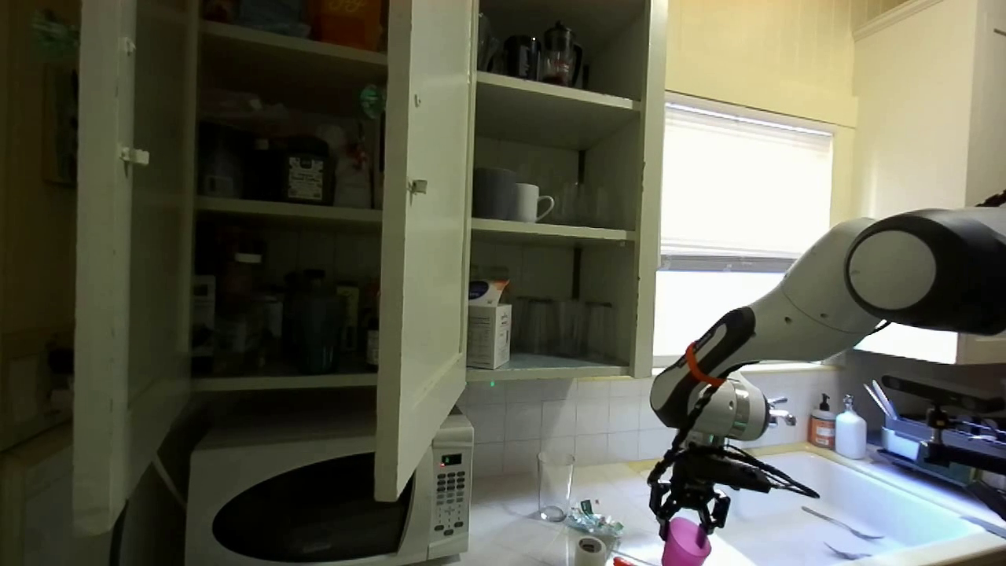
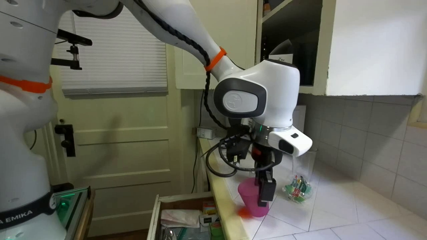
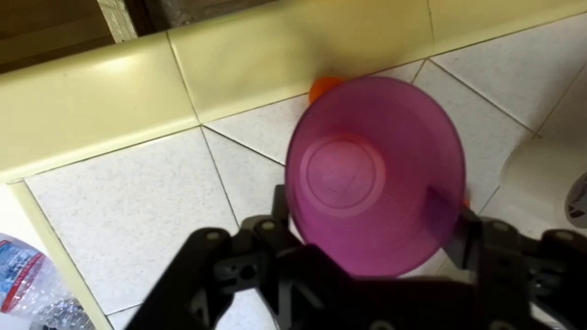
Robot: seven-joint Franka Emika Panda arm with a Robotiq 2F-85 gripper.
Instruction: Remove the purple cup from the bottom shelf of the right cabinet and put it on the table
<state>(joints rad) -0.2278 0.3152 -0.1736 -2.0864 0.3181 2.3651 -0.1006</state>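
You had the cup gripped: in the wrist view the fingers of your gripper bore on its sides, near eight and four o'clock. In an exterior view it leaned, mouth towards eleven o'clock, down at the table; you could not tell whether its base touched it. In the wrist view an orange thing, partly hidden, poked out at the cup's eleven o'clock, and a white cylinder was at three. In an exterior view a clear glass stood at the cup's ten o'clock, a packet between nine and ten, and the sink lay towards three. Higher, at eleven o'clock, was the bottom shelf of the right cabinet, bearing a white box and glasses. A pulled-out drawer showed in an exterior view, between the cup's eight and nine o'clock.
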